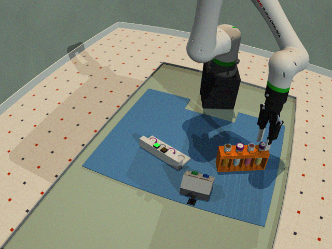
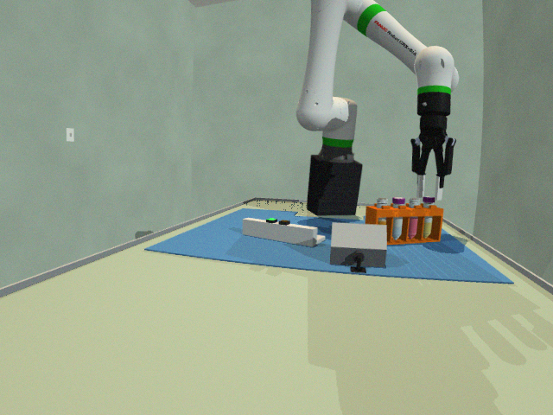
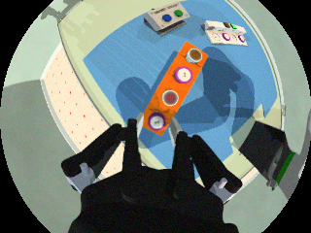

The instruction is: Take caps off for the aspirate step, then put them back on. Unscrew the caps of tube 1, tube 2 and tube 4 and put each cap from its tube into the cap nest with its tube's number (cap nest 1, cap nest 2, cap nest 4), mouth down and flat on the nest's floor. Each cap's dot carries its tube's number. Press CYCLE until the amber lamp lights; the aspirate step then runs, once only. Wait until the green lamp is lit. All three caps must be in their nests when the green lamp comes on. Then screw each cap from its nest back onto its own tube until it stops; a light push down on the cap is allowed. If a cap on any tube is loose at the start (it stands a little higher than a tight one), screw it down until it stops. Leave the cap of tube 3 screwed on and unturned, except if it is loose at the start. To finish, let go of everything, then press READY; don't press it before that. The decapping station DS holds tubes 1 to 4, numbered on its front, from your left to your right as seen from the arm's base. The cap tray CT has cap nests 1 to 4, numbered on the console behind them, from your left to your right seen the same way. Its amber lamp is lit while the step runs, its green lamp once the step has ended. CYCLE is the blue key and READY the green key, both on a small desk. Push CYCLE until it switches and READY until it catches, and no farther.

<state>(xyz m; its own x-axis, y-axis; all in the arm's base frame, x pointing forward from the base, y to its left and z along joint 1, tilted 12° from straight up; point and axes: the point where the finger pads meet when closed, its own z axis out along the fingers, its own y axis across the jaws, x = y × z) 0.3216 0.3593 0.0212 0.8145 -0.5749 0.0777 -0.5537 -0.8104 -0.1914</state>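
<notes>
The orange decapping station (image 1: 242,157) holds four tubes, two of them capped, on the blue mat. The tube at the right end of the top view carries a purple cap (image 1: 262,146). My gripper (image 1: 264,141) hangs upright over that cap, with a finger on each side and small gaps to it; it is open. The exterior view shows the fingertips (image 2: 429,194) level with the purple cap (image 2: 429,199). In the wrist view the cap (image 3: 155,119) sits between my fingers. The cap tray (image 1: 164,151) lies to the left and its green lamp (image 1: 156,144) is lit.
The small grey desk (image 1: 196,184) with the green key (image 1: 194,173) and the blue key (image 1: 205,175) stands in front of the station. The arm's black base (image 1: 219,88) stands behind the mat. The other tubes (image 1: 239,147) stand in a row leading away from my gripper.
</notes>
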